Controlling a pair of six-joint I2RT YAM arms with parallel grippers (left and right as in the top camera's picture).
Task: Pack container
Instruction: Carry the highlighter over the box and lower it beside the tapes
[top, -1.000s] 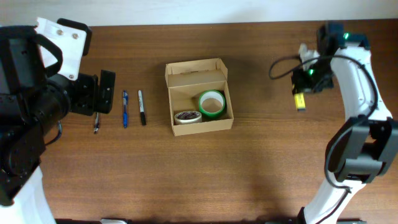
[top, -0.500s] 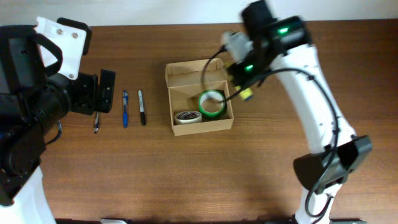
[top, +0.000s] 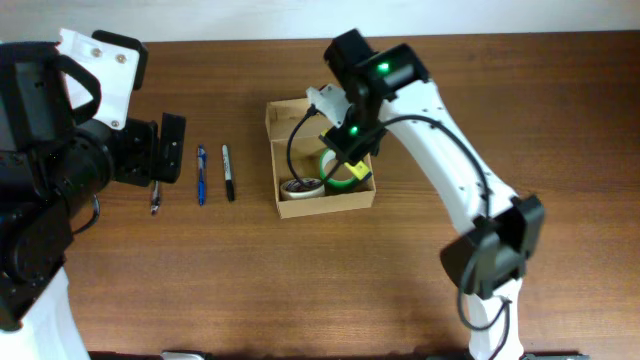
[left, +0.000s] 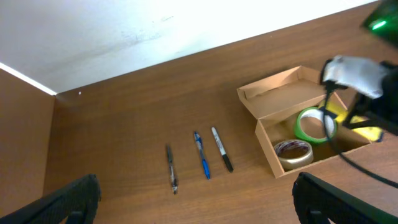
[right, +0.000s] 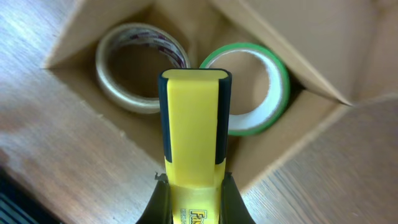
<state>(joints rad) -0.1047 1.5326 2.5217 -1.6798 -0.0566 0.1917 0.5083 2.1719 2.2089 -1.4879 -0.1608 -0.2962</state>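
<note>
Hovering over the open container (top: 325, 206) at mid-table, the right gripper (right: 193, 198) pinches a yellow highlighter (right: 192, 124) above the green tape roll (right: 277, 87) and clear tape roll (right: 115, 59), seemingly without touching them. The left gripper (left: 199, 202) stands spread wide, empty.

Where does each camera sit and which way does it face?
Overhead: above the table, looking straight down; both arms show, right hand over the container.
Left wrist: faces across at pens and container; open left hand's fingers at bottom corners.
Right wrist: looks down into container; right hand grips yellow highlighter.
All share both tape rolls.
</note>
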